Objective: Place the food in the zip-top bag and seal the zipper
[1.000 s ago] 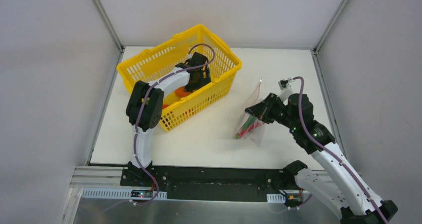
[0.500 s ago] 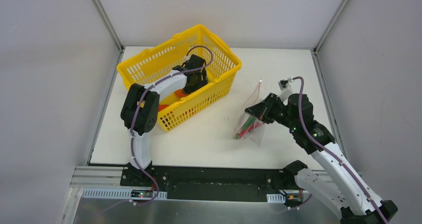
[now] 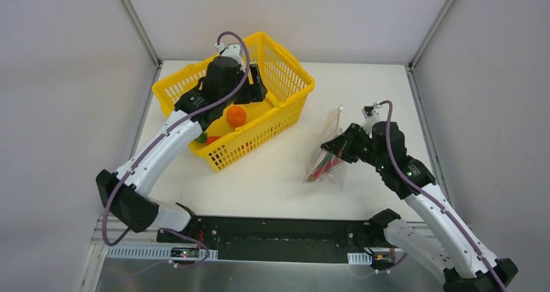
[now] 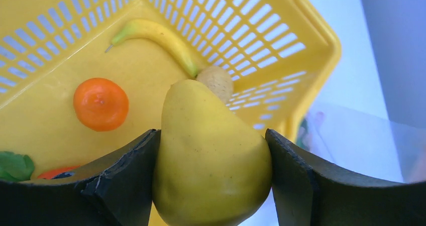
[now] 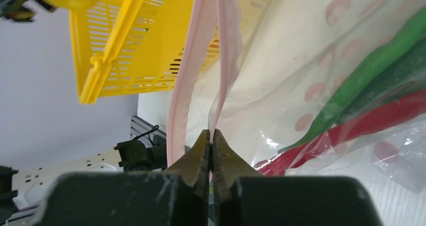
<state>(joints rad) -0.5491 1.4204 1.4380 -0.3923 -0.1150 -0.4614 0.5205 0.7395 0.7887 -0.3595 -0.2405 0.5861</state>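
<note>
My left gripper (image 3: 254,89) hangs above the yellow basket (image 3: 285,110), shut on a yellow pear-shaped fruit (image 4: 211,150) that fills the gap between its black fingers (image 4: 125,176). On the basket floor lie an orange (image 4: 100,104), a banana (image 4: 155,35), a beige round piece (image 4: 217,80) and bits of green and red. My right gripper (image 5: 211,131) is shut on one lip of the zip-top bag (image 3: 326,157), holding it up off the table. The pink zipper (image 5: 183,85) gapes open. A green pepper (image 5: 361,75) and a red chili (image 5: 351,130) lie inside the bag.
The basket stands at the back left of the white table (image 3: 272,182), and its right rim (image 4: 321,40) lies between my left gripper and the bag. Grey walls close the table at the back and on both sides.
My left gripper has risen from the basket floor with the yellow fruit in it, and that arm's elbow swung down to the left. The right gripper and bag have barely shifted.
</note>
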